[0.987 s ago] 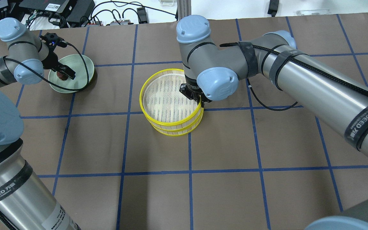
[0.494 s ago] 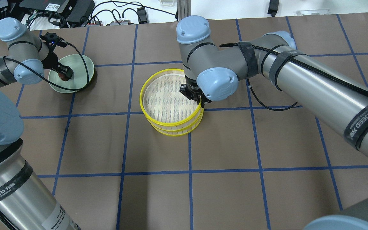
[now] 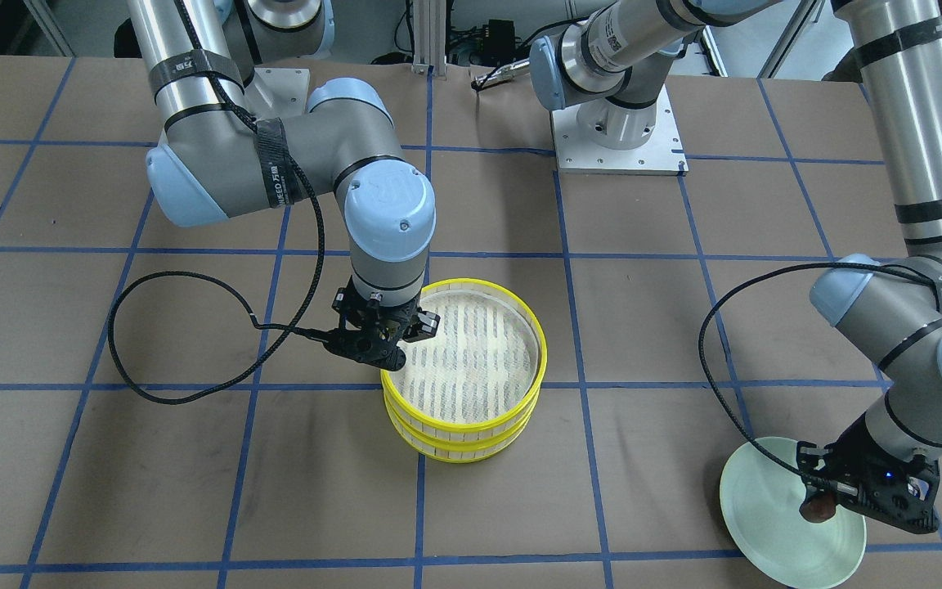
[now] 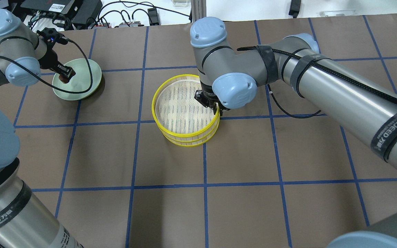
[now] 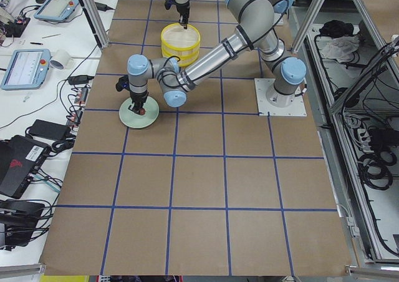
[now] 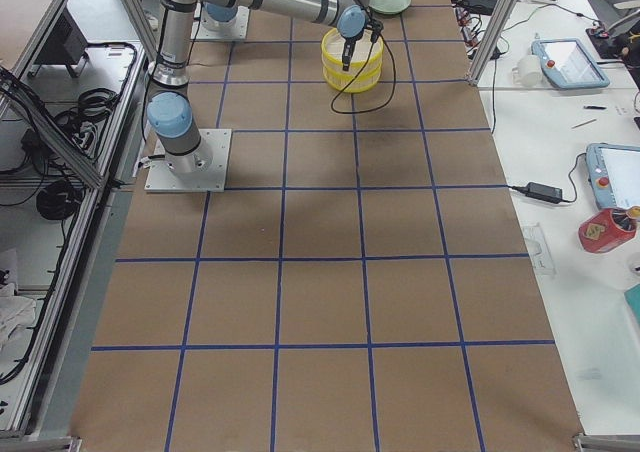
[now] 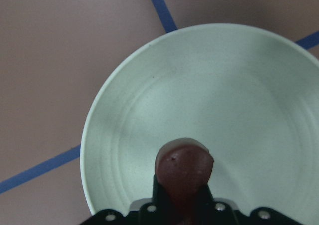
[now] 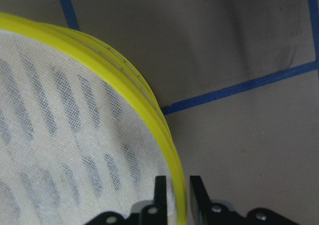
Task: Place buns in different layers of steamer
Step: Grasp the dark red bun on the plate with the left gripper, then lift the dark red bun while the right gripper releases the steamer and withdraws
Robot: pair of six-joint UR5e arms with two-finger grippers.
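Observation:
The steamer [image 4: 184,135] stands mid-table as two stacked yellow-rimmed tiers; its top layer shows only a bare white slotted liner [image 3: 471,360]. My right gripper [image 4: 215,108] is shut on the top tier's yellow rim [image 8: 149,110], one finger inside and one outside; it also shows in the front view [image 3: 389,352]. My left gripper [image 4: 67,76] is shut on the dark reddish-brown bun [image 7: 184,168] and holds it over the pale green plate [image 4: 83,84]. The bun also shows in the front view [image 3: 817,509]. The cream-white bun is out of view.
The pale green plate [image 3: 765,507] holds nothing else and sits near the table's far left edge in the overhead view. A black cable [image 3: 193,343] loops on the table beside the right arm. Electronics and cables [image 4: 64,10] lie beyond the far edge.
My left gripper has shut on the dark bun and moved with it up and toward the plate's left side. The right gripper stays on the rim; the top tier has shifted slightly.

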